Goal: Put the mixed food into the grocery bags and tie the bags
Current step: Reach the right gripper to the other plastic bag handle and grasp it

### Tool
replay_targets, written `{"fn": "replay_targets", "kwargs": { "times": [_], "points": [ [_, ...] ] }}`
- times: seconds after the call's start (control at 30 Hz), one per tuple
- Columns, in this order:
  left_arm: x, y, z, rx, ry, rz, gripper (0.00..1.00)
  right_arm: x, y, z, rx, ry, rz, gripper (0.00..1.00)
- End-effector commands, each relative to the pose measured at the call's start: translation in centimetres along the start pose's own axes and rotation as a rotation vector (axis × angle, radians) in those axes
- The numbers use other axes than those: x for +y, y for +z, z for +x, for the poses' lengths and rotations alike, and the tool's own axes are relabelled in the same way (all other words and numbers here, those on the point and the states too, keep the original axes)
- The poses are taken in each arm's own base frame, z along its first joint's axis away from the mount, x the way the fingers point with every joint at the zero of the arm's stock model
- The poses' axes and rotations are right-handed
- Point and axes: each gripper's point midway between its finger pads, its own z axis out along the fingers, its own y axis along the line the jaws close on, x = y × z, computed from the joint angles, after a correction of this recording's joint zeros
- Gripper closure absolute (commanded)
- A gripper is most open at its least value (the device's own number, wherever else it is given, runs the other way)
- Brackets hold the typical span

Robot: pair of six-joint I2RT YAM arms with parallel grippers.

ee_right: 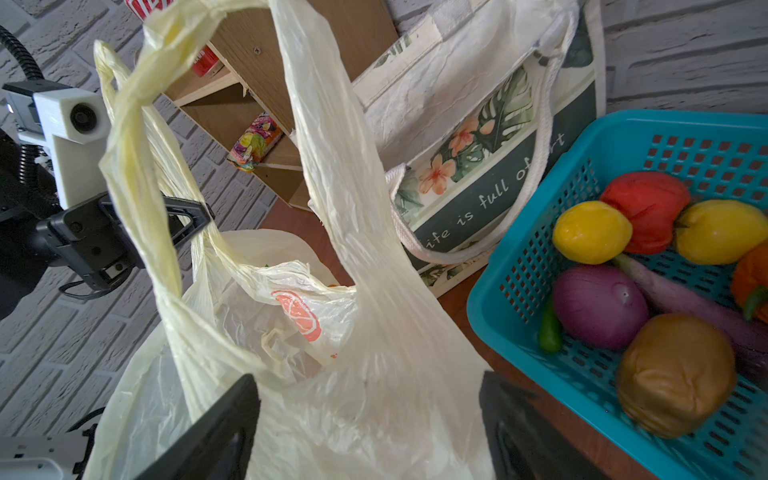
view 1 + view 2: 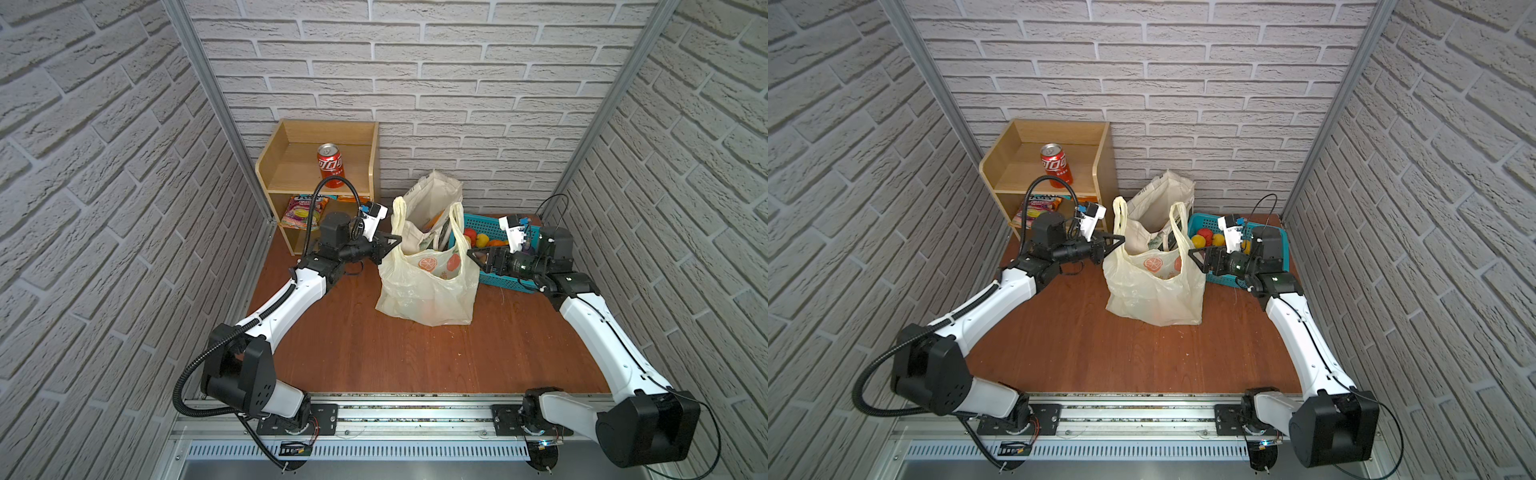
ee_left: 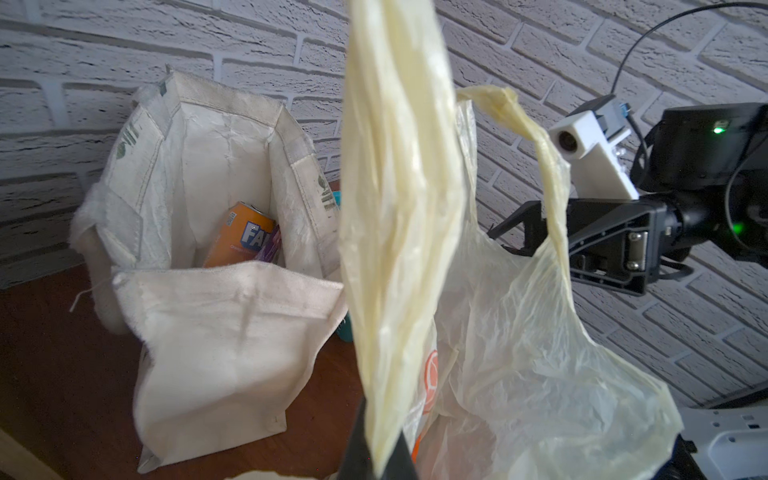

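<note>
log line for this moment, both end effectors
left end effector: shut on one handle of plastic bag | right end effector: open around other handle | canvas tote: holds orange soda can | handles: untied

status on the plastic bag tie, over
Left gripper shut on plastic bag handle. Right gripper open at other handle. Handles untied. Nothing blocking.

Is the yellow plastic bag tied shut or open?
Open: the plastic bag is untied, its handles standing apart, one pinched in the shut left gripper, the other by the open right gripper.
</note>
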Motion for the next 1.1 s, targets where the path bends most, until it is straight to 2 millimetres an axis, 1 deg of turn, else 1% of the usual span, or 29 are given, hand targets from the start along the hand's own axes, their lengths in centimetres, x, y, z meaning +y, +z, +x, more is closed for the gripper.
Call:
{"fn": "replay_targets", "kwargs": {
  "times": [0.0,0.07,0.1,0.2,0.23,0.3,0.37,0.4,0.43,0.47,0.5,0.53,0.6,0.63,0.7,0.8,0.87,1.0,1.07],
  "points": [
    [-0.6,0.0,-1.7,-0.037,0.035,0.035,1.00,1.7,0.3,-2.2,-0.041,-0.057,-0.103,0.16],
    [-0.6,0.0,-1.7,-0.037,0.032,0.037,1.00,1.4,0.8,-2.3,-0.039,-0.048,-0.117,0.16],
    [-0.7,0.1,-1.8,-0.036,0.031,0.041,1.00,1.5,1.1,-2.4,-0.041,-0.045,-0.127,0.18],
    [-0.8,0.1,-1.6,-0.030,0.027,0.043,1.00,1.5,1.5,-2.8,-0.048,-0.035,-0.153,0.34],
    [-0.8,0.1,-1.6,-0.029,0.027,0.045,1.00,1.5,1.6,-2.9,-0.048,-0.032,-0.160,0.42],
    [-0.9,0.1,-1.5,-0.027,0.024,0.046,1.00,1.6,1.8,-3.1,-0.050,-0.027,-0.172,0.54],
    [-0.8,0.1,-1.4,-0.025,0.022,0.045,1.00,1.7,1.8,-3.2,-0.049,-0.023,-0.181,0.68],
    [-0.8,0.1,-1.3,-0.025,0.021,0.044,1.00,1.8,1.8,-3.2,-0.050,-0.023,-0.184,0.73],
    [-0.9,0.0,-1.4,-0.026,0.022,0.045,1.00,1.8,1.7,-3.2,-0.050,-0.020,-0.184,0.74],
    [-0.9,0.0,-1.4,-0.025,0.022,0.045,1.00,1.9,1.6,-3.1,-0.052,-0.021,-0.183,0.73],
    [-0.8,0.0,-1.3,-0.023,0.019,0.044,1.00,2.1,1.3,-3.1,-0.054,-0.024,-0.182,0.68],
    [-0.9,0.0,-1.3,-0.021,0.018,0.045,1.00,2.3,1.0,-3.1,-0.058,-0.028,-0.178,0.56],
    [-0.9,0.0,-1.2,-0.019,0.018,0.048,1.00,2.8,0.1,-3.2,-0.071,-0.045,-0.166,0.38],
    [-0.9,0.0,-1.2,-0.018,0.018,0.048,1.00,3.0,-0.4,-3.3,-0.083,-0.056,-0.155,0.32],
    [-1.0,0.0,-1.1,-0.015,0.015,0.054,1.00,3.3,-1.3,-3.3,-0.102,-0.070,-0.127,0.26],
    [-1.2,0.0,-1.0,-0.010,0.011,0.065,1.00,3.5,-2.3,-3.5,-0.135,-0.094,-0.092,0.22],
    [-1.3,0.0,-0.8,-0.004,0.005,0.074,1.00,3.6,-2.6,-3.5,-0.150,-0.111,-0.087,0.20],
    [-1.7,0.0,-0.6,0.006,0.001,0.095,1.00,3.1,-2.4,-3.4,-0.144,-0.131,-0.071,0.12],
    [-1.9,-0.1,-0.5,0.008,0.002,0.105,1.00,2.7,-2.1,-3.3,-0.138,-0.146,-0.059,0.11]
  ]
}}
